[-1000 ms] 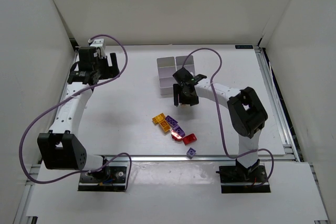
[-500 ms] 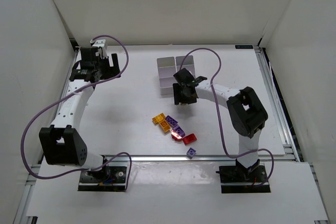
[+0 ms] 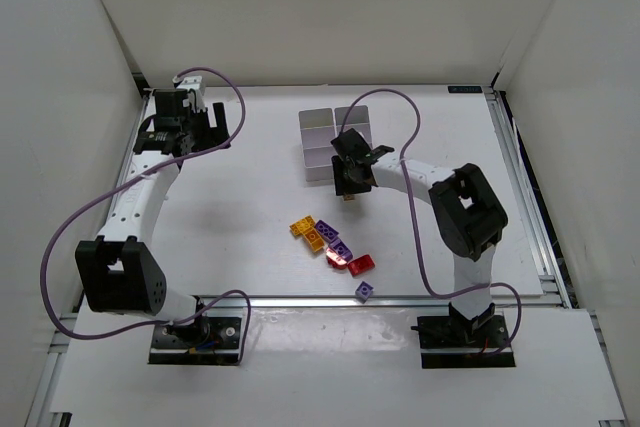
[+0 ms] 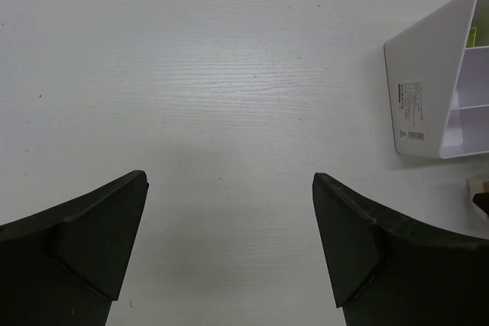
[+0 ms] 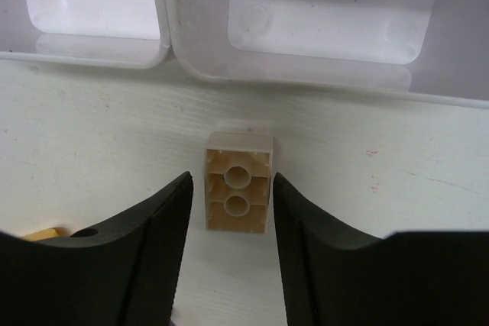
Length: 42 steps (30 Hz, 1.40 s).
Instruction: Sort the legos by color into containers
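Downward by the containers (image 5: 164, 36), right gripper (image 5: 231, 181) half-open astride 1 tan lego (image 5: 238, 192); left gripper (image 4: 229, 181) wide.

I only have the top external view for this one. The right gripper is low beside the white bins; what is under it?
Observer: A tan lego lies on the table between the right gripper's fingers, hollow underside up.
Operator: Is it gripped?
Observer: Not clearly. The right wrist view shows a thin gap on one side of the brick.
Operator: Is anything in the containers?
Observer: In the left wrist view, a yellow-green sliver shows in one compartment of the containers.
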### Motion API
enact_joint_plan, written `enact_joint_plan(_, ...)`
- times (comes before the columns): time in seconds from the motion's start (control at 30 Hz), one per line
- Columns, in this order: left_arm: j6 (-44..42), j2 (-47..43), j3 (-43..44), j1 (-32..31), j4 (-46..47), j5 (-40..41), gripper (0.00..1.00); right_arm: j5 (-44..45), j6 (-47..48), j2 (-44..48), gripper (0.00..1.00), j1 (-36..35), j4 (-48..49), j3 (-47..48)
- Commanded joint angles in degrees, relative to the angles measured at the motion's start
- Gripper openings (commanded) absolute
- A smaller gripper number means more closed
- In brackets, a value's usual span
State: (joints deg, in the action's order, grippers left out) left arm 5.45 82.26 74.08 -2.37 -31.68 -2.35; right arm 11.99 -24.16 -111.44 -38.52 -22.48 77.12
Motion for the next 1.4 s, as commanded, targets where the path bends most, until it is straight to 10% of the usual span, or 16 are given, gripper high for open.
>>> enact_joint_plan(0.0, 0.08, -0.34, 1.94, 0.26, 0.30, -0.64, 0.99, 1.37, 1.13, -0.53, 0.51, 0.11, 2.35, 0.66)
enact_joint_plan(0.33, 0.00, -0.43, 1.94, 0.26, 0.39, -1.25, 0.99, 2.86, 2.72, 4.90, 0.14, 0.12, 1.21, -0.74)
enact_joint_plan(0.73, 1.31, 1.15, 3.78, -0.09, 0.66, -5.12, 0.99, 5.67, 10.35, 23.02, 0.11, 0.29, -5.47, 0.48)
enact_joint_plan(1.37, 0.96, 3.35, 6.78, -0.27, 0.92, -4.24, 0.99, 3.39, 10.71, 7.29, 0.09, 6.62, 0.24, 9.62)
